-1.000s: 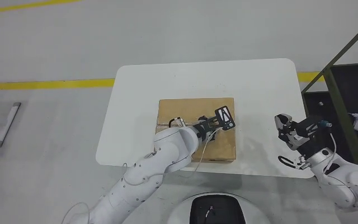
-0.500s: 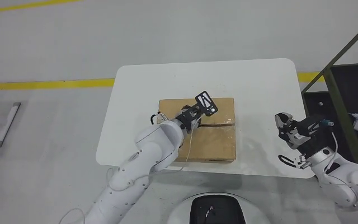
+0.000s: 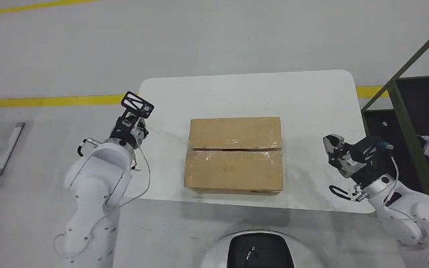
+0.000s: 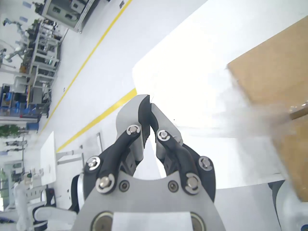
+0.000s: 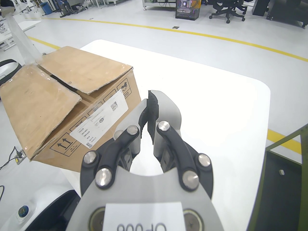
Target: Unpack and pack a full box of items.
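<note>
A brown cardboard box (image 3: 234, 154) lies in the middle of the white table (image 3: 301, 94). Its top flaps (image 5: 81, 73) have parted a little along the centre seam. A strip of clear tape (image 5: 21, 44) stretches from the box's left end up to my left gripper (image 3: 137, 105), which hangs past the table's left edge. That gripper (image 4: 148, 102) is shut on the tape's end, with the box (image 4: 276, 73) off to its side. My right gripper (image 3: 333, 144) sits near the middle of the table's right edge, beside the box's labelled end. It (image 5: 150, 97) is shut on nothing.
A dark green metal frame (image 3: 402, 100) stands just off the table's right edge, close to my right arm. A yellow floor line (image 3: 67, 100) runs behind the table. Bare tabletop surrounds the box on all sides.
My left gripper has swept from the box's right end leftward along the seam and out past the table's left edge, peeling the tape off. The right arm barely moved.
</note>
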Controlling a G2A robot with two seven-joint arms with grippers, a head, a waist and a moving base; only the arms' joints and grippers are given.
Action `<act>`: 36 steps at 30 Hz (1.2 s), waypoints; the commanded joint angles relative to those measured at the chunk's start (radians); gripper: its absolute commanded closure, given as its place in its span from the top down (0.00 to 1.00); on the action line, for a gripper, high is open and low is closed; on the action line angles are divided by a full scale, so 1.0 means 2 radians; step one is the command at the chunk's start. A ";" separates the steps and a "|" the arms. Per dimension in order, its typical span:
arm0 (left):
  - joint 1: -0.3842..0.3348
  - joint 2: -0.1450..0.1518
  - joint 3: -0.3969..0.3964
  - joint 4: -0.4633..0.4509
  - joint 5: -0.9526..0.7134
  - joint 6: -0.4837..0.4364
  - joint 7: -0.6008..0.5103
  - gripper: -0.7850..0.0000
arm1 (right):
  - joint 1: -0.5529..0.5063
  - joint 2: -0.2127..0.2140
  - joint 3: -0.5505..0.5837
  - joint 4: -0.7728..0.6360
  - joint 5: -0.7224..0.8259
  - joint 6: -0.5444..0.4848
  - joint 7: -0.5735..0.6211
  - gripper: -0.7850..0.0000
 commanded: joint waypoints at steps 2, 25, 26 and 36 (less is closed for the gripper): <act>0.024 0.004 -0.034 -0.001 0.007 -0.004 0.004 0.00 | 0.002 0.000 -0.003 0.002 0.000 -0.002 0.000 0.00; 0.047 0.013 -0.124 0.043 0.000 0.031 -0.004 1.00 | 0.012 0.001 -0.004 0.018 0.001 -0.011 0.005 0.00; 0.048 0.013 -0.129 0.041 0.003 0.031 -0.005 1.00 | 0.012 0.001 -0.004 0.019 0.001 -0.011 0.005 0.00; 0.060 0.017 -0.152 0.024 -0.014 0.032 0.005 1.00 | 0.018 0.001 -0.005 0.024 0.000 -0.015 0.006 0.00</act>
